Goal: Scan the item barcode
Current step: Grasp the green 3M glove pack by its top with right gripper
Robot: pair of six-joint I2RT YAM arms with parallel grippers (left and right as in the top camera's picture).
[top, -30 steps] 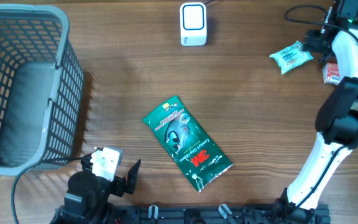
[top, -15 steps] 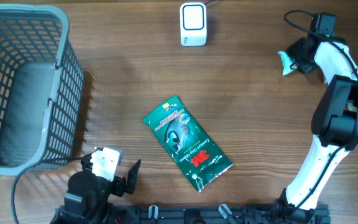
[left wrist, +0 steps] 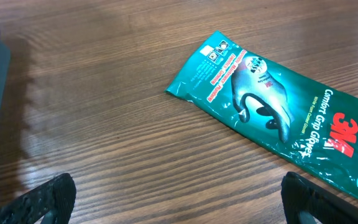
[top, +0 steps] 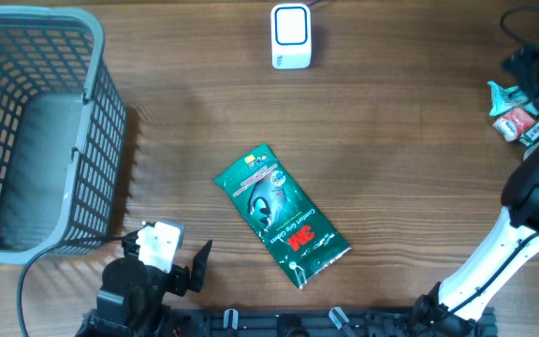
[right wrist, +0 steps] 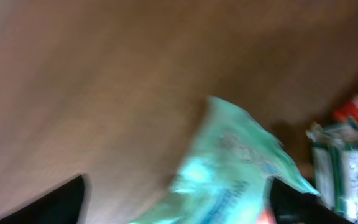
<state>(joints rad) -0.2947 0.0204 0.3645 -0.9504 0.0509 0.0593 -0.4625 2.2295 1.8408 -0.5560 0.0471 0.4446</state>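
At 7 o'clock my left claw (left wrist: 179,208) stands wide apart, gripping nothing. Just beyond it, the green glove packet (top: 282,215) lies flat in the middle of the desk (top: 419,187). At 9, the grey mesh basket (top: 92,140) shows only its own floor. The white scanner (top: 290,36) sits at 12. At 2, my right claw (right wrist: 176,202) gapes either side of a blurred teal packet (right wrist: 235,162); whether they touch I cannot tell.
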